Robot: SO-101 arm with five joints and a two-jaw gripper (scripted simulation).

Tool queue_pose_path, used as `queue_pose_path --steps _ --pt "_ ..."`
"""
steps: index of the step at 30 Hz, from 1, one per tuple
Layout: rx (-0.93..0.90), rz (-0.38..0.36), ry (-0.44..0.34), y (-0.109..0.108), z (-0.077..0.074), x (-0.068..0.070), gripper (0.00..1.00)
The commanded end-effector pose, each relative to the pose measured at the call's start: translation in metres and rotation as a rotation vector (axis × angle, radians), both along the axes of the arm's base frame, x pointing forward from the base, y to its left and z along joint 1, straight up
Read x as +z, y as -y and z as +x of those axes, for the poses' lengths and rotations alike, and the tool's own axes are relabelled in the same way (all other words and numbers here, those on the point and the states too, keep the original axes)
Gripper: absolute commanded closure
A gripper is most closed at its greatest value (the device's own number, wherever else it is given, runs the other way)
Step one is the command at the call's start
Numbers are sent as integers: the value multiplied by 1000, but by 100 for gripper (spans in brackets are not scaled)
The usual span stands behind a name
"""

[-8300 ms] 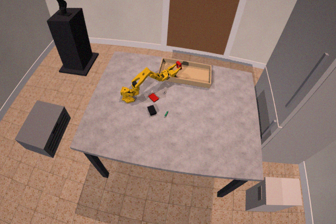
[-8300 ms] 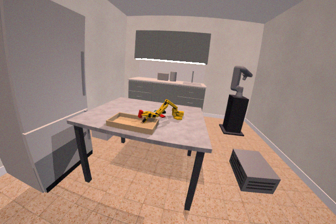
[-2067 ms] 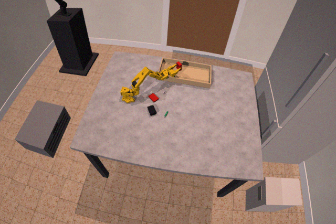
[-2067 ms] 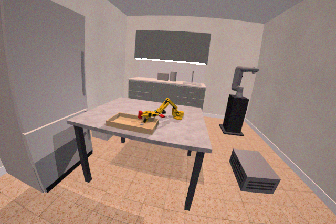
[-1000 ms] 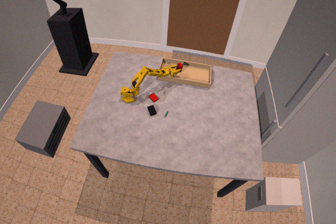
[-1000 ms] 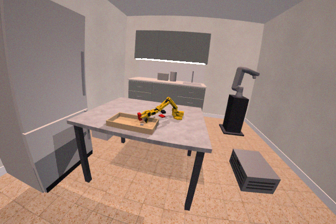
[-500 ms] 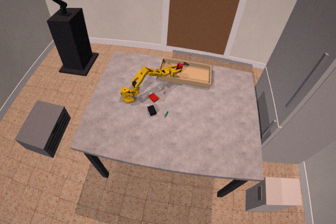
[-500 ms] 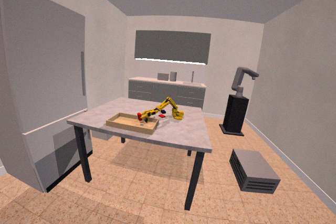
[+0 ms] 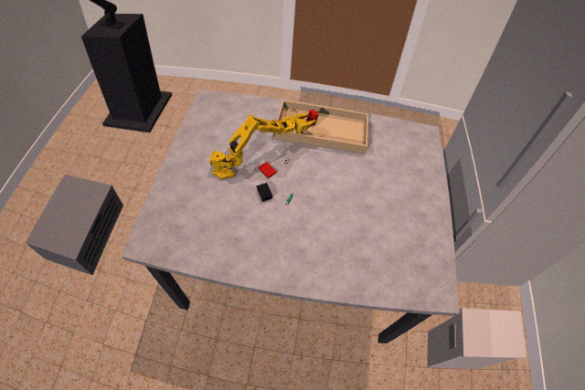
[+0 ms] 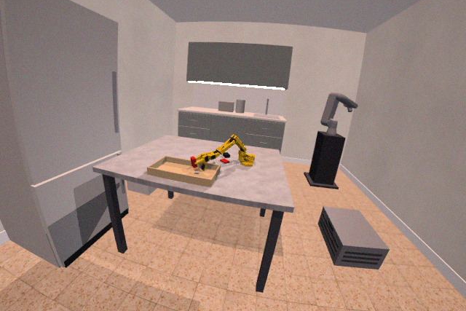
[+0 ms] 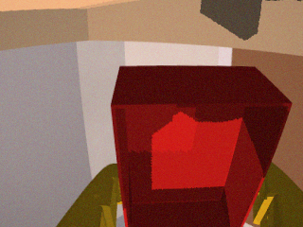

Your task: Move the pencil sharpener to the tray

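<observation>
My gripper (image 9: 310, 122) (image 10: 194, 164) is shut on the red box's base (image 9: 312, 115) (image 10: 193, 161) (image 11: 199, 156) and holds it above the tray (image 9: 325, 145) (image 10: 176, 177), near one end. The base is tilted, its open side facing the wrist camera. No sharpener shows in the visible part of its inside; its near end is cut off by the view. A small grey thing (image 10: 196, 172) lies on the tray floor below the gripper, perhaps the pencil sharpener; it is too small to tell. The red lid (image 9: 267, 169) (image 10: 224, 160) lies flat on the table, off the base.
A black box (image 9: 264, 192) (image 10: 226, 154) lies on the table (image 9: 330, 235) beyond the red lid from the tray. A green, pen-like thing (image 9: 289, 198) lies beside it. A small round white-and-dark thing (image 9: 285, 160) lies between lid and tray. The tray's walls stand around the held base's area.
</observation>
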State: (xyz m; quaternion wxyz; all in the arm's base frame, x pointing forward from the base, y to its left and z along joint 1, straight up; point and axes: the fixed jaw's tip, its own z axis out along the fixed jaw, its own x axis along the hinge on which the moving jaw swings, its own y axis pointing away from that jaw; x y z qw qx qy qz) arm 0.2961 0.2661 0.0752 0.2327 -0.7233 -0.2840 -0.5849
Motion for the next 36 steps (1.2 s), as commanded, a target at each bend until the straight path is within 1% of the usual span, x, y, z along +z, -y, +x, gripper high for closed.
queue_pose_path --steps 1,20,36 --pt "-1 15 32 0 2 16 78" --pt "-1 13 34 0 2 22 78" --pt "-3 9 38 2 2 35 78"
